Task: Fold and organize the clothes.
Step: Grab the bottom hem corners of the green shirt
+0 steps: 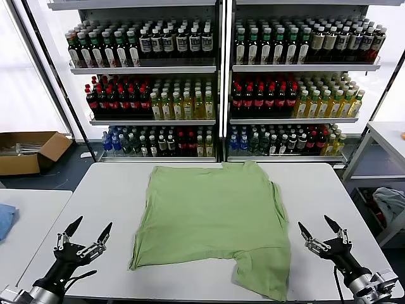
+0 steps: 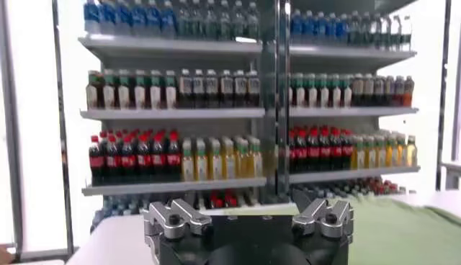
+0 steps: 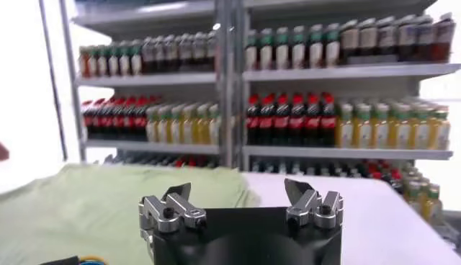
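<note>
Folding not begun: the light green short-sleeved cotton shirt [image 1: 215, 221] lies spread, plain side up, mid-table between the left gripper [image 1: 88, 230] and right gripper [image 1: 318, 227], both spread apart, empty

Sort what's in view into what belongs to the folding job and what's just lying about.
For the job: green shirt, spread flat on the table; left gripper and right gripper, both open.

Lying about: cardboard box, blue cloth, bottle shelves.
</note>
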You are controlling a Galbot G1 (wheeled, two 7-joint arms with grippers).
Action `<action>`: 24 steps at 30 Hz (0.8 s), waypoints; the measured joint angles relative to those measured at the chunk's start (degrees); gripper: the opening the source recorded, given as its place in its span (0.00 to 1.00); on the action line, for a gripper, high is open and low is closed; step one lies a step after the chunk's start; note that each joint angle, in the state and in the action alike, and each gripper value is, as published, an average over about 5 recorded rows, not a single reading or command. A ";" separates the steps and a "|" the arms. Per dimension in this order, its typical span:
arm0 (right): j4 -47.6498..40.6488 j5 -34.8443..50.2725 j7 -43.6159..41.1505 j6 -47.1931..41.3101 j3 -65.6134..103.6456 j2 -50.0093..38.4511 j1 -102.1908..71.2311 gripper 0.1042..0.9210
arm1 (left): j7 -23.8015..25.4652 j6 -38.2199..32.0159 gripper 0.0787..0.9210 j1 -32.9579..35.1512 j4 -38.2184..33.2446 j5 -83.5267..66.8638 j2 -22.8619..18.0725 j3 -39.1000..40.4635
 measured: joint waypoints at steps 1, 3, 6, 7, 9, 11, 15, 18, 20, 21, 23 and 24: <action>0.14 -0.07 0.15 -0.22 -0.15 -0.24 -0.29 0.88 | -0.18 0.34 0.88 0.10 0.09 0.13 0.28 0.35; 0.53 -0.23 0.54 -0.88 -0.56 -0.94 -1.17 0.88 | -0.73 1.37 0.88 0.40 0.38 0.46 1.06 1.45; 1.29 -0.48 1.10 -2.29 -1.33 -2.13 -2.97 0.88 | -1.77 3.49 0.88 0.88 1.04 1.07 2.47 3.78; 1.52 -0.57 1.24 -2.79 -1.60 -2.43 -3.58 0.88 | -2.10 4.16 0.88 0.99 1.27 1.29 2.82 4.56; 2.01 -0.73 1.45 -3.71 -2.15 -2.89 -4.83 0.88 | -2.68 5.38 0.88 1.07 1.71 1.71 3.33 6.13; 2.52 -0.80 1.60 -4.53 -2.74 -3.24 -6.07 0.88 | -3.25 6.43 0.88 0.98 2.19 1.99 3.57 7.64; 3.52 -0.93 1.77 -6.06 -4.07 -3.79 -8.26 0.88 | -4.38 8.08 0.88 0.33 3.13 2.22 3.70 10.26; 3.90 -1.08 2.05 -7.10 -5.19 -4.04 -9.46 0.88 | -5.15 8.87 0.88 -0.23 3.81 2.31 3.70 11.74; 3.97 -1.16 2.17 -7.72 -5.95 -4.27 -10.15 0.88 | -5.65 9.34 0.88 -0.63 4.28 2.32 3.68 12.44; 3.98 -1.19 2.20 -7.98 -6.30 -4.42 -10.43 0.88 | -5.91 9.58 0.88 -0.85 4.51 2.28 3.67 12.71; 4.00 -1.25 2.32 -8.42 -6.98 -4.72 -10.87 0.88 | -6.41 10.11 0.88 -1.35 4.99 2.12 3.71 13.24; 4.03 -1.28 2.43 -8.61 -7.29 -4.85 -11.03 0.88 | -6.65 10.36 0.88 -1.59 5.22 2.04 3.76 13.50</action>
